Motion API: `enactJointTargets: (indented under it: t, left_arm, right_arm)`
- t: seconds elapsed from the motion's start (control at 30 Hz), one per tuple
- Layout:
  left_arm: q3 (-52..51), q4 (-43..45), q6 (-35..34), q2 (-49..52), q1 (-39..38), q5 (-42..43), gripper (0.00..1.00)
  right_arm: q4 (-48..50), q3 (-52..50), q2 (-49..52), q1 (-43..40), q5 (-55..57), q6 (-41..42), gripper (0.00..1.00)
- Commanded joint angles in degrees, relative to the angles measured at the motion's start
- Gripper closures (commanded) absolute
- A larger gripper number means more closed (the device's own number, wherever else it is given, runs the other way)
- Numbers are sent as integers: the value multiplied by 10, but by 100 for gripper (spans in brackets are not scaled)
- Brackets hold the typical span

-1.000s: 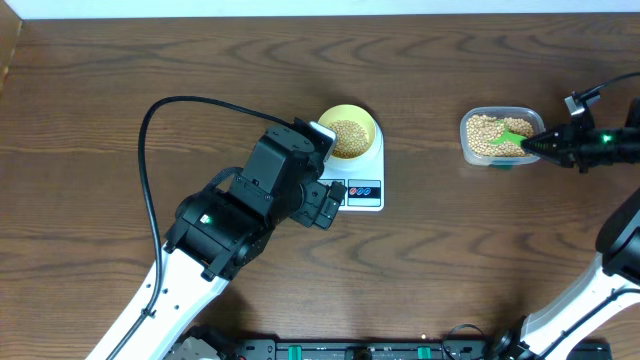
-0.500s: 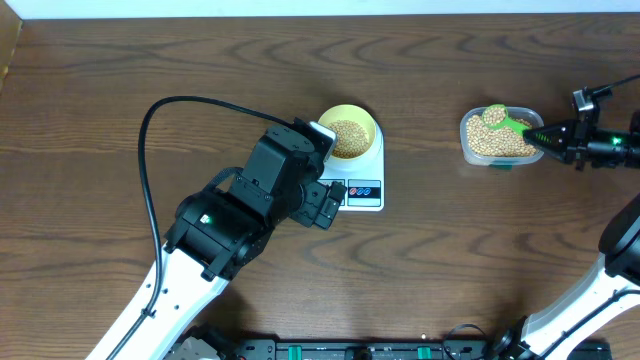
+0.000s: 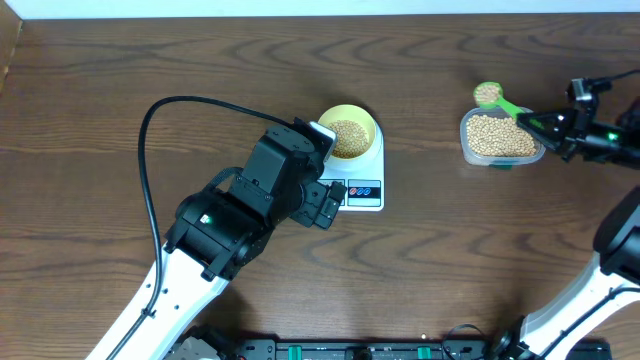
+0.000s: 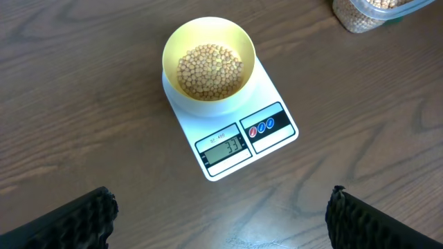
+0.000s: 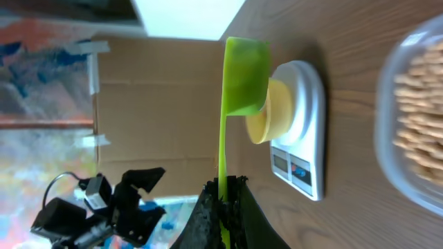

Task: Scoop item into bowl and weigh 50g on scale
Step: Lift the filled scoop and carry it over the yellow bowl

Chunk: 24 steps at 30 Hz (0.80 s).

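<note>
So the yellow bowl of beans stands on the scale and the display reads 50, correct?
Not quite. The yellow bowl of beans does stand on the scale, but the display reads 33, as the left wrist view shows.

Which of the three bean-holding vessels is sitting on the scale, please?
The pale-yellow bowl stands on the white scale; the clear container rests on the table, and the green scoop is held by the right gripper.
</note>
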Motion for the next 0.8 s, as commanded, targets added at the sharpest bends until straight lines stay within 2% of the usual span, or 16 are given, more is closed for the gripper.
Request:
enactJointTargets:
  t: [0.0,0.4,0.77]
  left_arm:
    - [7,0,-9,3,2,-7,1]
    - [7,0,-9,4,2,-7,1]
    - [7,0,-9,6,2,-7,1]
  right_arm:
    - [-3,-3,6,48,-50,-34,99]
    - [20,-3,6,202,-90,-44,99]
    - [78,-2,6,293,-72,-44,99]
